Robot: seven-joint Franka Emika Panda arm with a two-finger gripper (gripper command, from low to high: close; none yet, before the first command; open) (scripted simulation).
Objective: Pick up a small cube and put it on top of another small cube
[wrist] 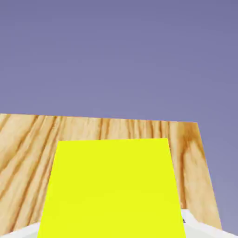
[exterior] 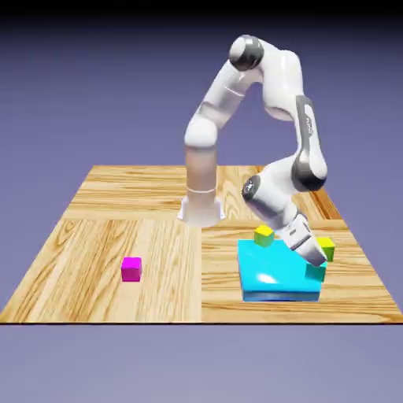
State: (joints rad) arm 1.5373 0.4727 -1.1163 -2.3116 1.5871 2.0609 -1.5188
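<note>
Light wooden counter (exterior: 118, 212) carrying everything. White Panda arm (exterior: 295, 169) folded down toward 4 o'clock of the counter, probably because both task cubes lie there. Big flat cyan slab (exterior: 271, 271) under the hand, just scenery. Fingers (exterior: 314, 254) angled down at the slab's 3 o'clock edge, tips at the tiny lime yellow-green cube (exterior: 327, 249). Lime cube at 1 o'clock of the tiny teal cube (exterior: 316, 273) and just above it, which looks like the stacking spot. Can't tell if resting on it or carried.

Hand view: one plain lime face (wrist: 111, 186) fills the lower middle and hides the tips. Fingers apart or clamped: can't tell.

Lime cube: flat, unmarked, sharp-edged, same size as the other little cubes. Yellow-topped small cube (exterior: 264, 234) at the slab's 12 o'clock and small magenta cube (exterior: 131, 269) far off at 9 o'clock, both irrelevant.
</note>
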